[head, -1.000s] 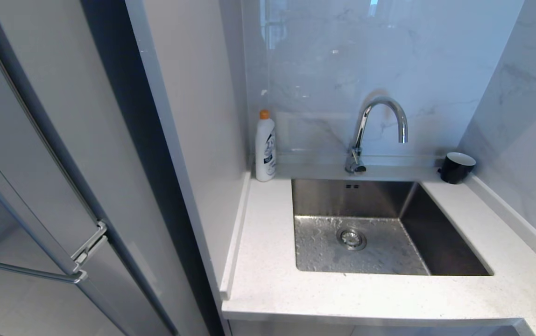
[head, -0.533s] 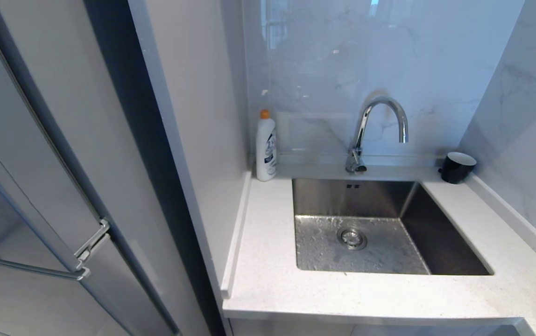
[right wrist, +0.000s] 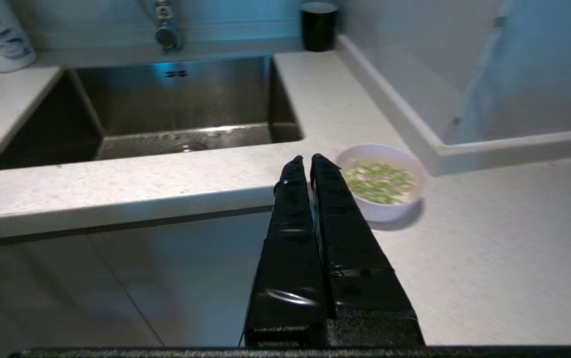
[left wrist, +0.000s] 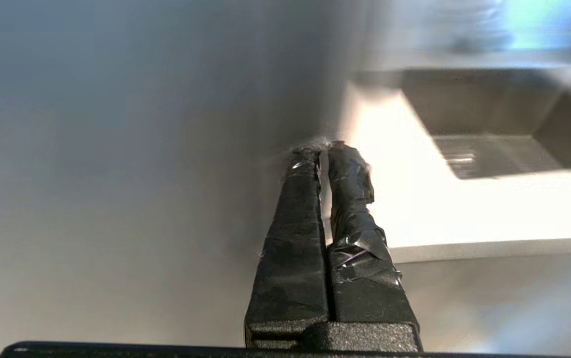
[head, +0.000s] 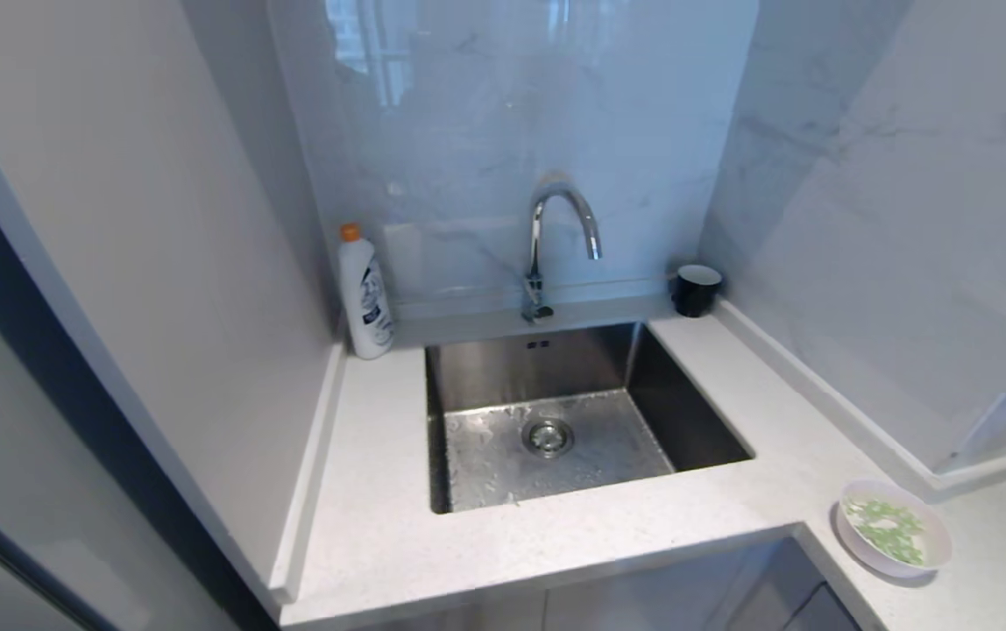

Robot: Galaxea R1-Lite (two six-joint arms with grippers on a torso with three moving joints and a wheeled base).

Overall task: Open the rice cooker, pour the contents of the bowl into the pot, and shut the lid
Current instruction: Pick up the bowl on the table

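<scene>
The bowl (head: pixel 893 529) stands on the white table (head: pixel 608 535) in the lower right of the head view, right of the table's inner corner and well apart from the sink (head: pixel 556 421). The bowl is upright and holds the contents (head: pixel 887 527): chopped green bits scattered over a whitish base, covering most of its interior. The sink is a square steel basin in the centre of the frame; its floor shows water droplets around the drain (head: pixel 548 436) and carries no vessel. The faucet (head: pixel 560 241) rises behind the sink at centre, its spout curving over the basin. A white bottle (head: pixel 364 294) with an orange cap stands upright at the table's back left corner, left of the faucet. A black cup (head: pixel 696 289) with a white interior stands upright at the back right corner, against the wall; whether anything is in it cannot be told. Neither arm appears in the head view. In the right wrist view the right tool (right wrist: pixel 308 160) has its fingers pressed together and empty; its tips sit at centre frame, with the bowl just to their right in the picture. In the left wrist view the left tool (left wrist: pixel 323 147) is likewise pressed together and empty, at centre frame before a plain grey panel (left wrist: pixel 116 174), with the sink blurred in the upper right.
</scene>
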